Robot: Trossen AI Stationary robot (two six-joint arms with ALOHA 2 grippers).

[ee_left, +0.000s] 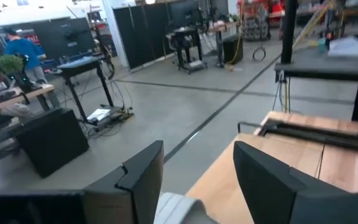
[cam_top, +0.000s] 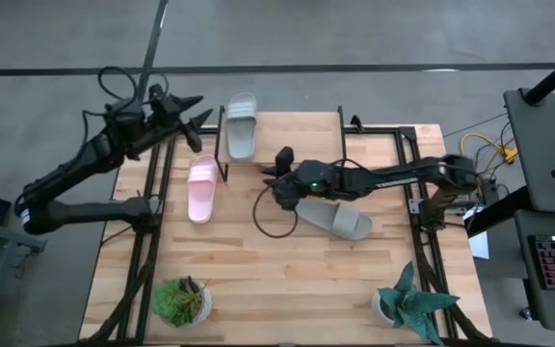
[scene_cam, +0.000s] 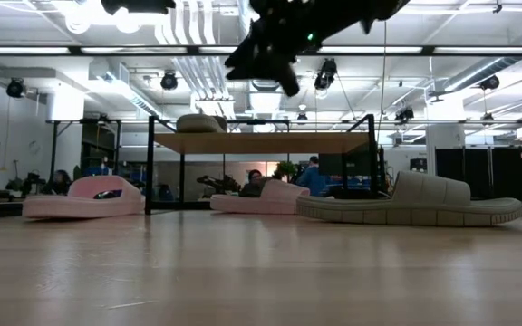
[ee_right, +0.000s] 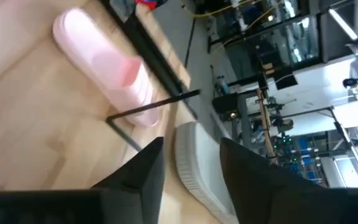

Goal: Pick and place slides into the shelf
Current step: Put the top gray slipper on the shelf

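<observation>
High view: the right claw (cam_top: 282, 166) hangs over the middle of the surface (cam_top: 287, 280) with its fingers parted and nothing between them, just beside the shelf (cam_top: 282, 125). The left claw (cam_top: 193, 118) sits past the surface's far left corner, also spread wide and empty.

A grey slide (cam_top: 335, 218) lies just under the right arm, its long axis slanting across the surface; which end is the toe I cannot tell. A pink slide (cam_top: 201, 188) lies near the shelf's left leg, long axis running near to far. A second grey slide (cam_top: 240, 125) rests on the shelf's left end, lengthwise the same way. In the low view a second pink slide (scene_cam: 261, 197) shows beneath the shelf.

Likely trouble: the right arm's loose cable (cam_top: 263, 217) trails close to the grey slide and could drag it, and soft foam may buckle or slip under a pinch on the strap.
</observation>
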